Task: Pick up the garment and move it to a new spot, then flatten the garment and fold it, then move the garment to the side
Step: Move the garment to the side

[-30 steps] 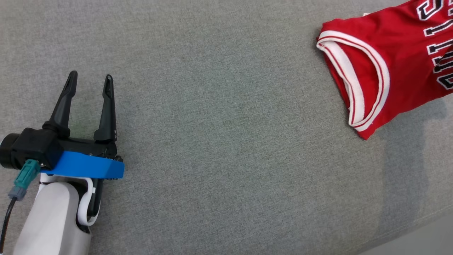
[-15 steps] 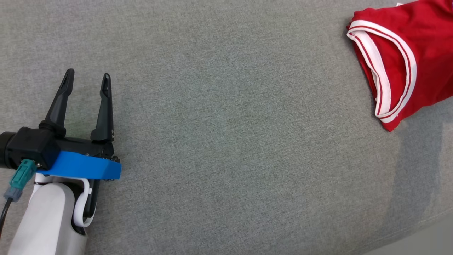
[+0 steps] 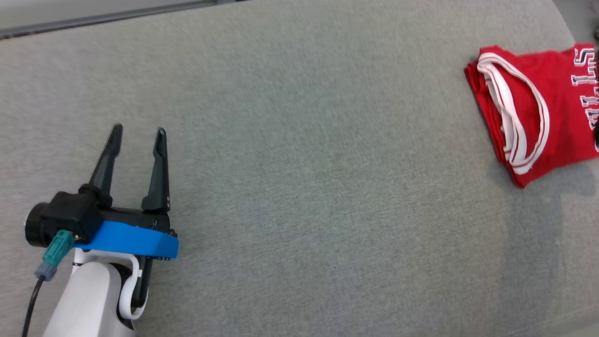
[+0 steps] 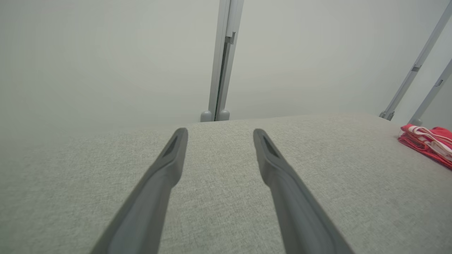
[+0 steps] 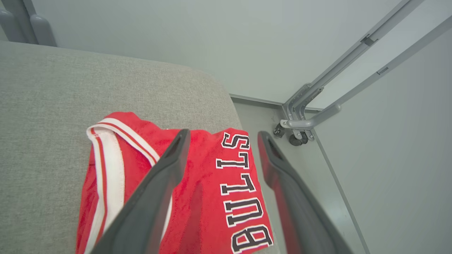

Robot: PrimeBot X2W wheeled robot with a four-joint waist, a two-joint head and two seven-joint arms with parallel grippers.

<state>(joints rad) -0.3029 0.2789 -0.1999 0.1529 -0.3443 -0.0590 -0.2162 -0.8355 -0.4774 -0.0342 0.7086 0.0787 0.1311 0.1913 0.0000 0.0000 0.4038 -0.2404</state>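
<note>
The folded jersey (image 3: pixel 557 93) lies at the cushion's (image 3: pixel 299 187) right edge, so a nudge from the open right gripper (image 5: pixel 223 133) could push it off; the left gripper (image 3: pixel 139 129) is open too.

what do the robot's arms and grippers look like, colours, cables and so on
The left gripper has two long, tapering black fingers on a black housing, with a bright blue bracket beneath. A teal connector feeds a dark cable. The forearm is glossy white. The right gripper has the same dark tapered fingers, slotted near the tips.
</note>
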